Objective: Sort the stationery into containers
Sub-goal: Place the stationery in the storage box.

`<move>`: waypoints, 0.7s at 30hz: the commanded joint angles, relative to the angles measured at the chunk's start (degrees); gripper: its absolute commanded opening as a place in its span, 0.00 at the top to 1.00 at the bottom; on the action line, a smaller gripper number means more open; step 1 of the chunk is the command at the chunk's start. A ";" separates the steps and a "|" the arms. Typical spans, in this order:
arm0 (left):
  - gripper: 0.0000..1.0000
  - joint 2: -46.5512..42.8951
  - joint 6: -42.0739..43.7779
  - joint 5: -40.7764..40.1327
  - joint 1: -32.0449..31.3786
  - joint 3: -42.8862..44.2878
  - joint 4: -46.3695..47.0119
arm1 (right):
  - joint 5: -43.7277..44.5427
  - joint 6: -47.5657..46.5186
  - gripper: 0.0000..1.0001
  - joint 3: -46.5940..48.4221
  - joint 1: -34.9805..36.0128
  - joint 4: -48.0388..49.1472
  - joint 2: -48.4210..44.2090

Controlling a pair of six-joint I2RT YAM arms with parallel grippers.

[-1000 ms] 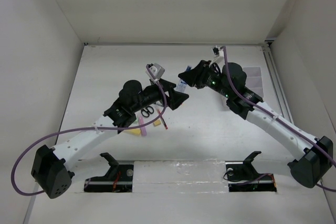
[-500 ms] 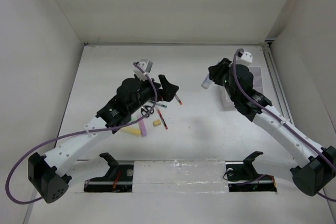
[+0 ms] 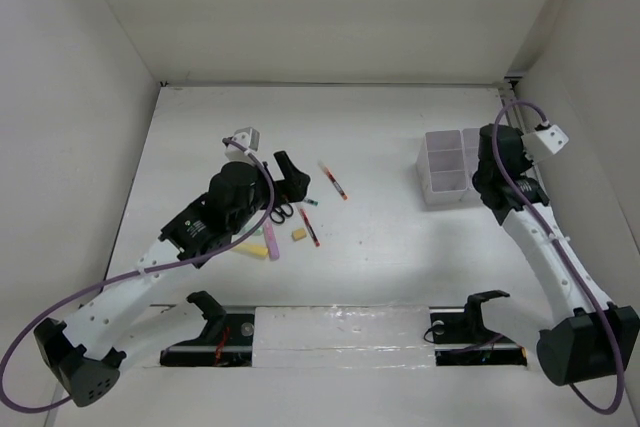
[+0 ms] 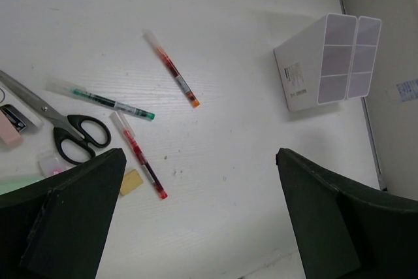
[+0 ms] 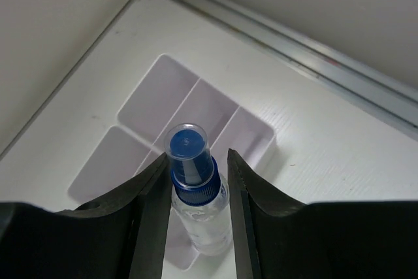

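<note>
Looks down past the wide-spread left gripper (image 4: 199, 161). Finds scissors (image 4: 68, 132), three pens (image 4: 171, 68) and a tan eraser (image 4: 132, 181) at left, the divided white box (image 4: 304, 83) well apart, upper right.

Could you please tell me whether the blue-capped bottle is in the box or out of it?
Out, held: the right pincer grips the bottle over the box; how deep it reaches, I cannot tell.

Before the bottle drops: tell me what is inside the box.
The box looks empty where it shows. The bottle, held over it by the right gripper, and the fingers cover its near part.
</note>
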 commanded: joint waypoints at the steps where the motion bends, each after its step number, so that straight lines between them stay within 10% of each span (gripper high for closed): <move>1: 0.00 0.01 -0.69 2.31 -0.17 -0.88 0.10 | 2.90 2.49 1.00 -1.14 -2.93 0.37 0.17; 21: 0.00 -1.75 1.42 9.52 -0.17 -3.96 5.81 | 0.18 -5.15 1.00 -2.65 -9.71 18.56 10.28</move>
